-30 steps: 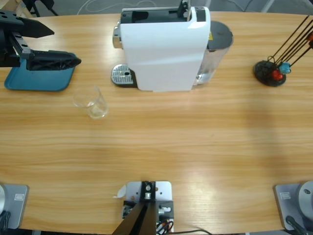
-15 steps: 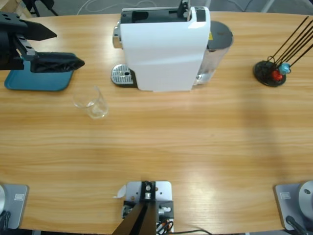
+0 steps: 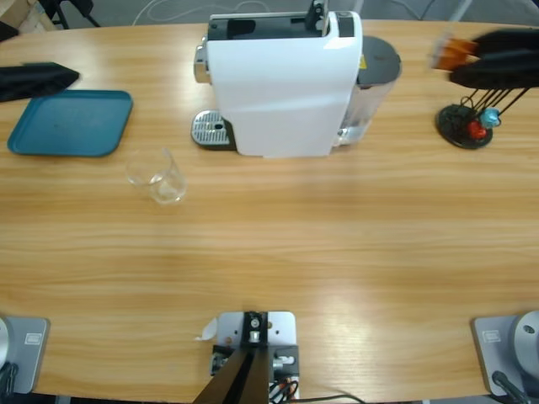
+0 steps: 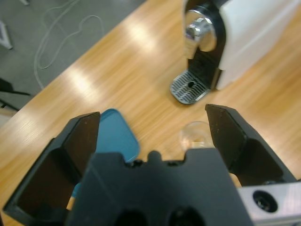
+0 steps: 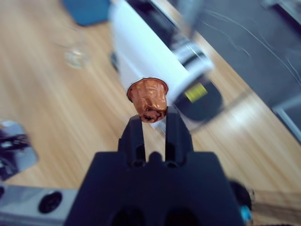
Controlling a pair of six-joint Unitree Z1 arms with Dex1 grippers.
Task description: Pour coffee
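Empty tumbler [image 3: 157, 174], well apart from both pincers

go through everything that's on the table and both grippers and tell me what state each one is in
Left gripper: open, empty.
Right gripper: shut on a copper coffee capsule.
Glass tumbler: upright, on the table, empty.
Coffee machine: nothing on its drip tray.
Blue tray: empty.

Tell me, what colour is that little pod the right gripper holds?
Coppery orange; the capsule shows best in the right wrist view.
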